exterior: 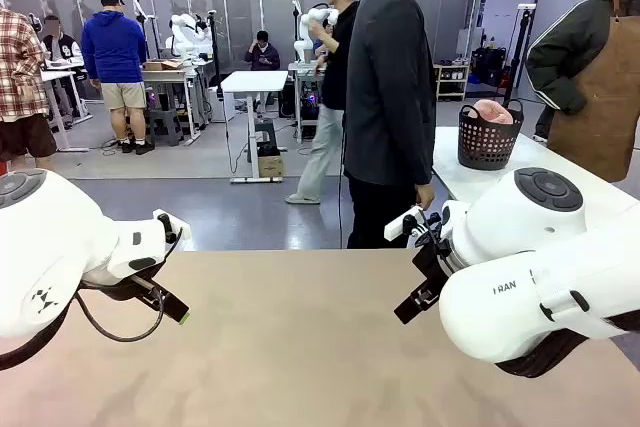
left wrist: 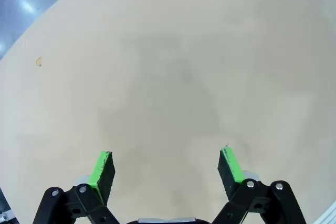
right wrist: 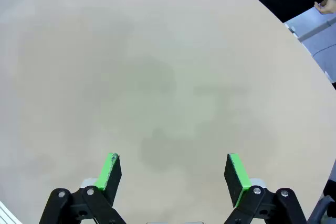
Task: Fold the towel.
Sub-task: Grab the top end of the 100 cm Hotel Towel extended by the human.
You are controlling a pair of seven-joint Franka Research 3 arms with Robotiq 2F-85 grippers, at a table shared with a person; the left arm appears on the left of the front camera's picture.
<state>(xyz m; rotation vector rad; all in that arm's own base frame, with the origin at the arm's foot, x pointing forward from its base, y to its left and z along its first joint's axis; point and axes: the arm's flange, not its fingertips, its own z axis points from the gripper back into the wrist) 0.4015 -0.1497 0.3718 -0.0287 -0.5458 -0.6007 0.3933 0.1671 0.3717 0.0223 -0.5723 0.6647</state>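
Front view: the tan tabletop (exterior: 300, 347) stretches between two white arms, and a person (exterior: 388, 97) in a dark jacket stands at its far edge. To the right, on a white side table (exterior: 470, 185), the pink towel (exterior: 492, 110) sits bundled in a dark basket (exterior: 485, 147). Workbenches and other people stand farther off on the grey floor.

Left wrist view: the left gripper (left wrist: 167, 167) hangs above the plain tan surface, its fingers spread wide.

Right wrist view: the right gripper (right wrist: 172, 174) is likewise spread wide over the same surface.

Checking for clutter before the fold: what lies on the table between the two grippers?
Nothing; in the front view the table stretch between the left gripper and right gripper is bare.
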